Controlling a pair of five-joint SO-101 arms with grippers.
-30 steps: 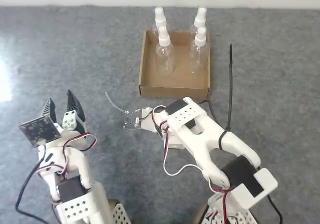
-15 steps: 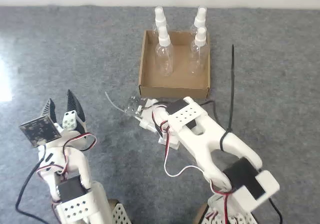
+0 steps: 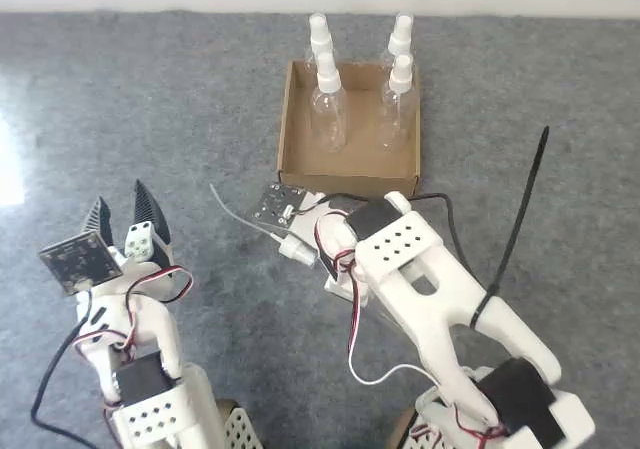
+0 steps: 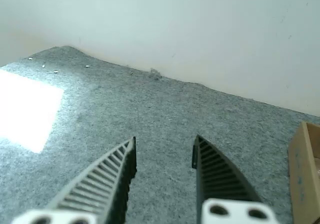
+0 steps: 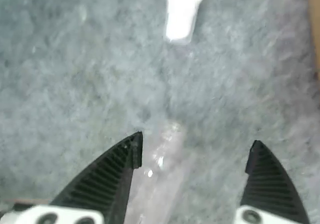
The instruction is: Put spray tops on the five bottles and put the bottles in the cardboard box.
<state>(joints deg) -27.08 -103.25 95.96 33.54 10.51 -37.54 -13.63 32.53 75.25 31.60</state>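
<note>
The cardboard box (image 3: 348, 181) stands at the far middle of the table in the high view, with several capped clear bottles (image 3: 328, 109) upright in it. One more clear bottle (image 5: 162, 159) lies on the grey carpet, its white spray top (image 5: 184, 9) lying loose apart from it. That gripper is open and hovers over the bottle's body, which lies close to one finger. In the high view the spray top (image 3: 298, 252) shows beside the right arm (image 3: 400, 244), just in front of the box. My left gripper (image 3: 125, 214) is open at the near left, holding nothing.
A thin white tube (image 3: 228, 207) lies on the carpet left of the box's front corner. A black cable tie (image 3: 520, 204) sticks up from the right arm. The box's edge (image 4: 305, 174) shows in the left wrist view, with a white wall behind.
The right arm has risen a little, and the lying bottle's spray top now shows beside it. The left arm has not moved.
</note>
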